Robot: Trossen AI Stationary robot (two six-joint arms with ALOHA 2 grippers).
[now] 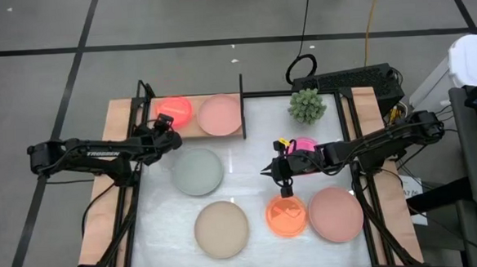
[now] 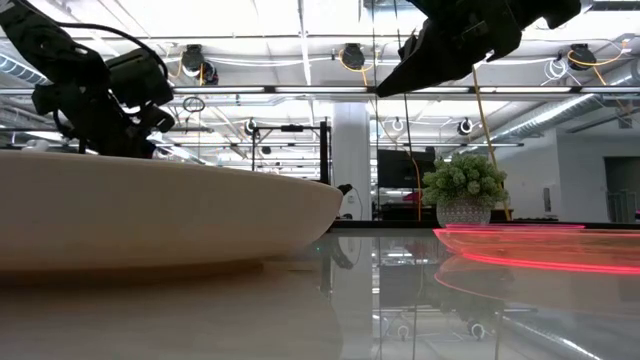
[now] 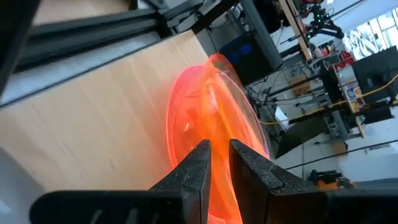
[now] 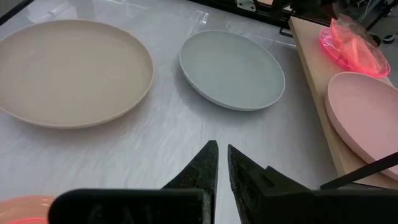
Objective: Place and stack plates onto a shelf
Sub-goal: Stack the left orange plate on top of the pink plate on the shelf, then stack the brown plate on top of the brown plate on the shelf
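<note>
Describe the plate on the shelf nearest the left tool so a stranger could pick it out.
Find the wooden shelf along the table's far edge. Two plates lie on it side by side; the one meant is the neon plate, at the left tool. Unlike its matte pale pink neighbour, it is smaller, translucent and glowing orange-red.

The shelf [image 1: 210, 128] is a light wooden board with thin black uprights, lying at eleven o'clock on the table. On it sit a small see-through red-orange plate [image 1: 174, 111] at its left end and a larger pale pink plate [image 1: 220, 115] just beside it. A grey-green plate [image 1: 197, 171] lies flat near centre, a beige plate [image 1: 221, 229] at six o'clock, a small orange plate [image 1: 286, 215] and a large pink plate [image 1: 336, 214] touching at five o'clock, and a small neon pink plate [image 1: 304, 145], partly hidden, at three.
</note>
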